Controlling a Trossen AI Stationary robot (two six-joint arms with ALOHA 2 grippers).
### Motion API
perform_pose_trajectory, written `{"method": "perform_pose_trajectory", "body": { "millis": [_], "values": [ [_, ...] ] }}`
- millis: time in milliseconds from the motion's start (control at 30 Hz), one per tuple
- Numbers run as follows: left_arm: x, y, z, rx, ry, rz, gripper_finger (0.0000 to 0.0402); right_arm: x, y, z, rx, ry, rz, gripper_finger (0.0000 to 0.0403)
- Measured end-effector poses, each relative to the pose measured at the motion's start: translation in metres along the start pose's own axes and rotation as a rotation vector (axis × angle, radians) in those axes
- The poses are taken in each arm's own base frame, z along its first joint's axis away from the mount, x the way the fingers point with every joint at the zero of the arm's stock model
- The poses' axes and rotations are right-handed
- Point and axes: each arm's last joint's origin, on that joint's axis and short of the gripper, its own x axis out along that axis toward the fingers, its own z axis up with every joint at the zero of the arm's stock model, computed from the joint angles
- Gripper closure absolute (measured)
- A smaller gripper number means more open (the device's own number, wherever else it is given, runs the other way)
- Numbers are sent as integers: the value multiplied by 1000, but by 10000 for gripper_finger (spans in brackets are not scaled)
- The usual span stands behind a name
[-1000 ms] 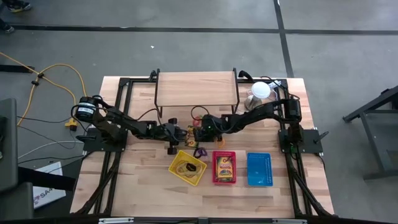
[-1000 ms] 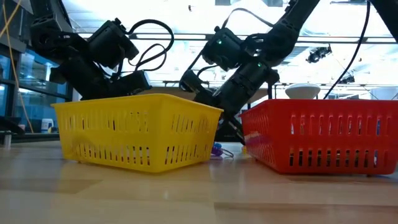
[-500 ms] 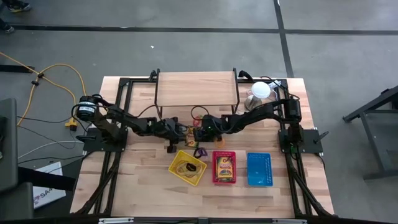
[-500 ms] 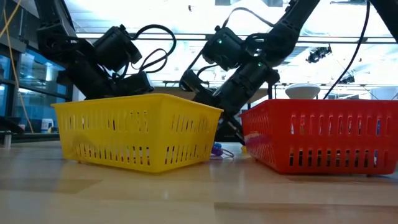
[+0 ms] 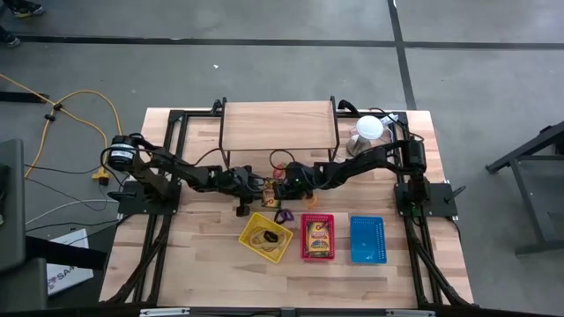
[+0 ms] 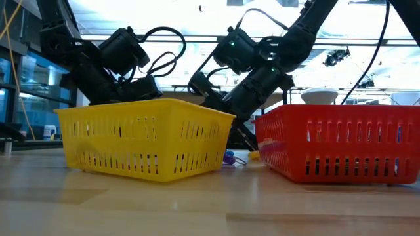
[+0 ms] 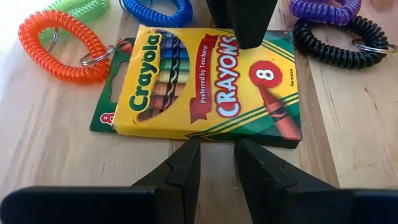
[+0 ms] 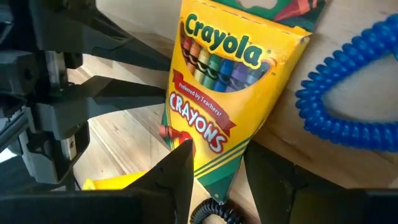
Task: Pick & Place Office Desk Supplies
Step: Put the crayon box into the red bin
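Crayon box [image 7: 205, 84] lies flat on the counter [image 7: 50, 155], behind the yellow basket [image 5: 265, 236]. Right end effector [image 8: 217, 168] is part open just over it; left end effector [image 7: 214, 163] narrowly parted, empty, just beside it. Recommend lifting level, clearing neighbouring coil rings [image 7: 62, 43].

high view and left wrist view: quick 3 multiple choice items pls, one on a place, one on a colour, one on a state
1. Which basket sits in the middle of the row on the table?
A yellow
B red
C blue

2. What colour is the coil lying right beside the black coil?
A purple
B white
C yellow

3. The left gripper, facing the crayon box, is:
A open, with nothing between its fingers
B shut on the box
C shut on a coil

Answers:
1 B: in the high view the red basket has one basket on each side.
2 A: the purple coil touches the black one.
3 A: a bare gap shows between its fingers, short of the box.
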Motion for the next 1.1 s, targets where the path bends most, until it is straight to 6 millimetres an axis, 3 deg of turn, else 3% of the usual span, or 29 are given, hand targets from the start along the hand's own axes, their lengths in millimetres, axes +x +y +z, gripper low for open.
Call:
{"method": "perform_pose_trajectory", "body": {
  "millis": [367, 1100],
  "values": [
    [0, 0, -5, -28, 61, 18, 303, -16, 19, 5, -78, -37, 71, 275],
    [0, 0, -6, -29, 61, 24, 303, -14, -4, -2, -24, 11, -145, 275]
  ]
}}
